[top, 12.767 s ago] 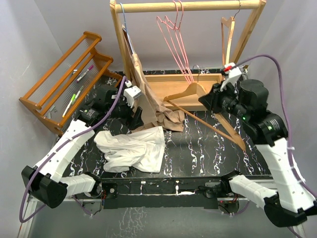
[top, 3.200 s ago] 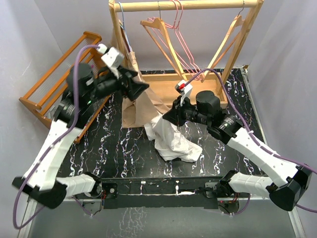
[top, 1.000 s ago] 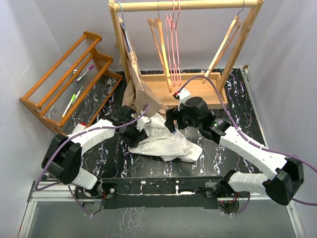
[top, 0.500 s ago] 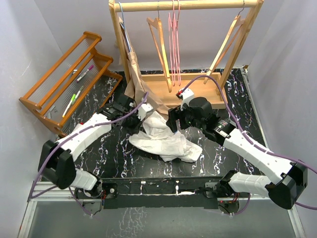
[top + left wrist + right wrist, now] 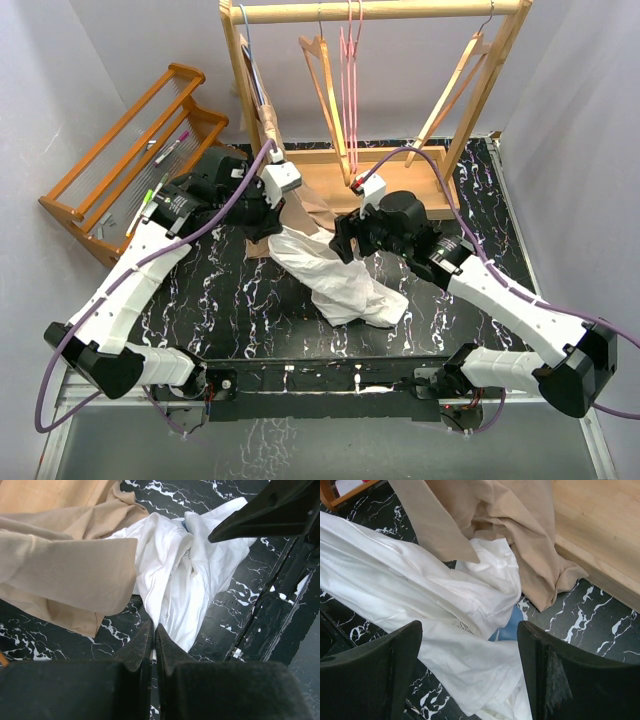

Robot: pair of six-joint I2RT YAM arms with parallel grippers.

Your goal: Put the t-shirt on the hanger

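T-shirt [image 5: 340, 280]: white, bunched in a long heap on the black marbled surface [image 5: 240, 300]. One end is drawn up into the left fingers; the rest trails away from them toward the near edge.
Print: a blue patch [image 5: 506, 630] shows among the folds, directly below the gap between the right fingers.
Left fingers [image 5: 146, 639]: pressed fully together at the tips, a fold of the white cloth pinched between them.
Right fingers [image 5: 375, 665]: spread wide, gripping nothing, poised over the shirt's middle. Cannot tell if they touch the cloth.
Hanger [image 5: 347, 75]: pink wire, hooked on the wooden rail [image 5: 380, 12], well beyond and above both pairs of fingers, apart from the shirt.
Wooden hangers [image 5: 322, 90]: same rail; one just beside the pink one, another toward the right post.
Beige garment [image 5: 65, 565]: lower part lies on the surface just beyond the left fingers, touching the shirt.
Orange rack [image 5: 130, 170]: well outboard of the left fingers, pens on it.
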